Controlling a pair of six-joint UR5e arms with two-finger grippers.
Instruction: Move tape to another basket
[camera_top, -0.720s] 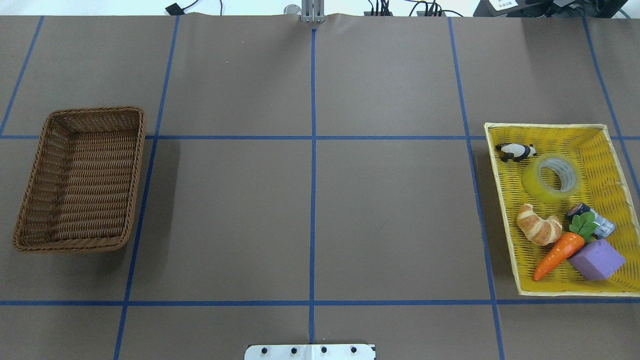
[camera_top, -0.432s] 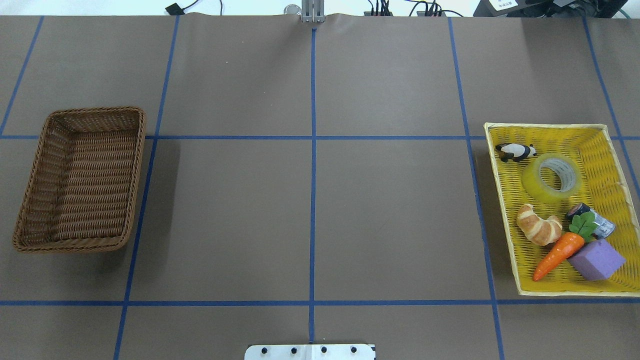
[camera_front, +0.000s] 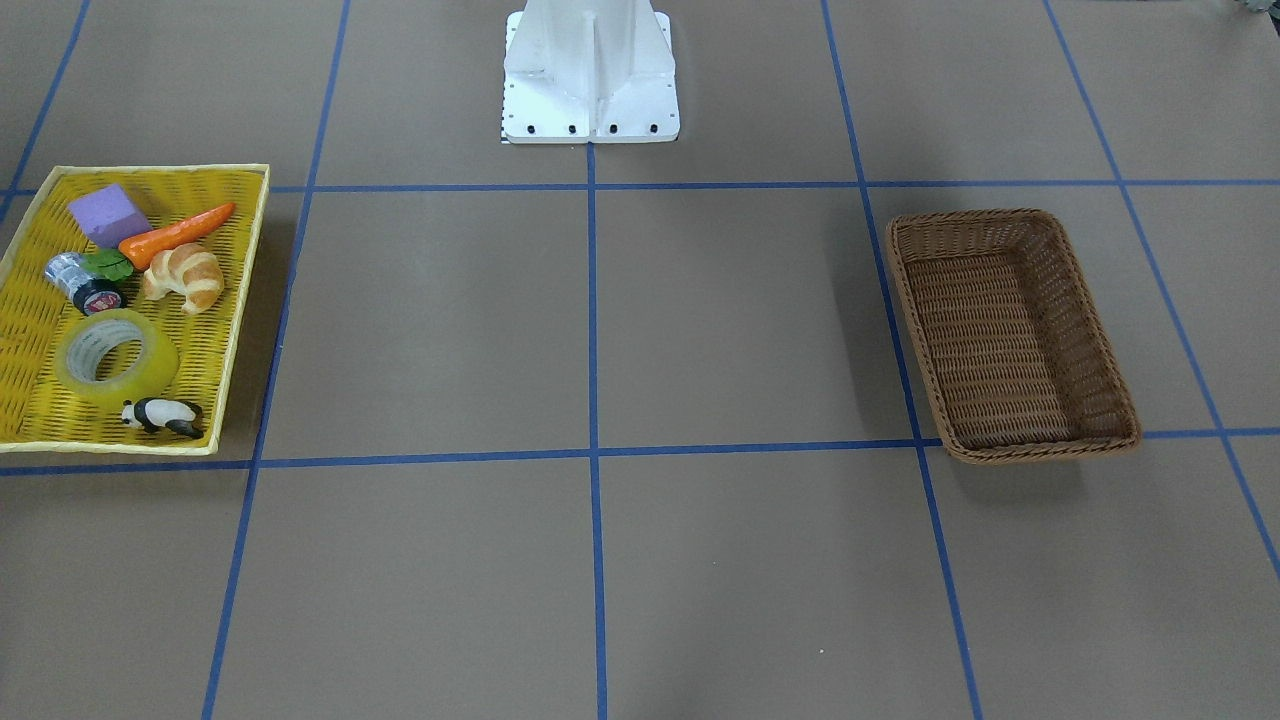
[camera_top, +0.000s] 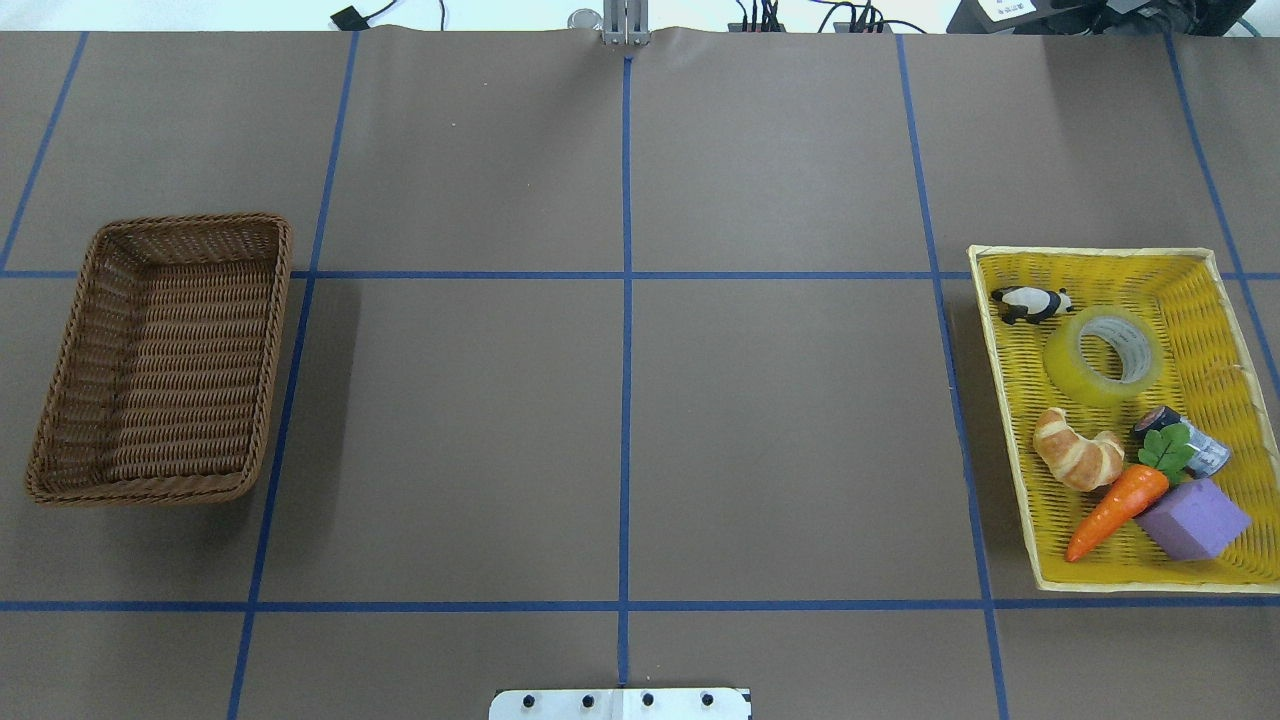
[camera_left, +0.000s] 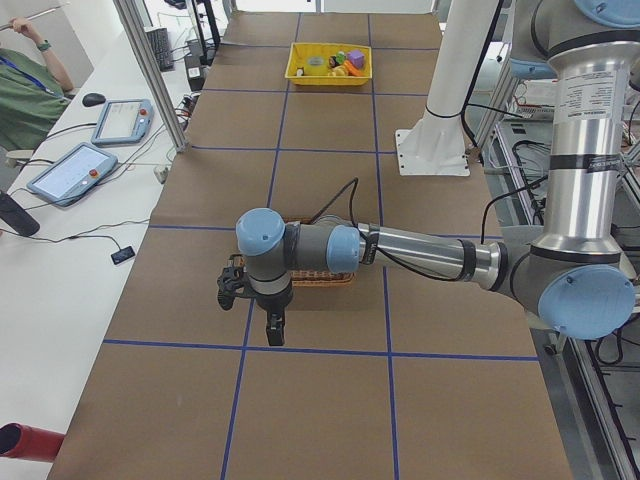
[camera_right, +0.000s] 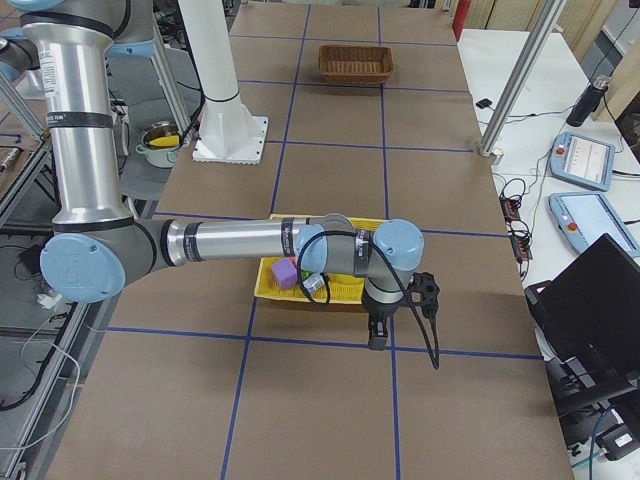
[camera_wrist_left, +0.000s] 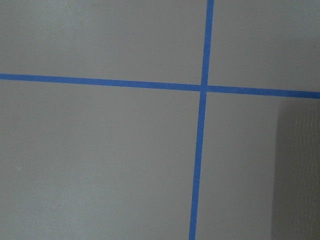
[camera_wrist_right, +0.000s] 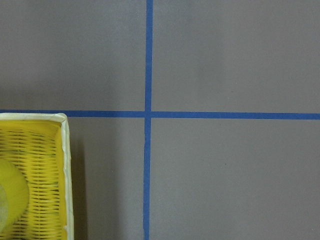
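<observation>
**Tape in the tray, basket at the far end**

The table (camera_top: 780, 420) is covered in brown paper ruled by blue lines (camera_top: 626, 330). The white base (camera_front: 590, 100) stands at the middle of the robot's edge. White benches (camera_left: 70, 250) with tablets (camera_left: 72, 171) and metal posts (camera_left: 150, 70) run along the operators' side.

The tray (camera_top: 1002, 400) lies at the robot's right end and the basket (camera_top: 165, 370) at its left end, well apart, with the broad middle of the table between them.

The tape (camera_top: 1103, 357) lies flat in the tray. A panda (camera_top: 1031, 303) is just beside it on the far side. A croissant (camera_top: 1077, 461), cylinder (camera_top: 1190, 445), carrot (camera_top: 1115, 510) and purple block (camera_top: 1195, 519) crowd the near side.

The left gripper (camera_left: 273, 330) hangs fingers-down beyond the basket's outer end. The right gripper (camera_right: 378, 335) hangs likewise beyond the tray's outer end. Whether their fingers are apart or together, I cannot tell.
</observation>
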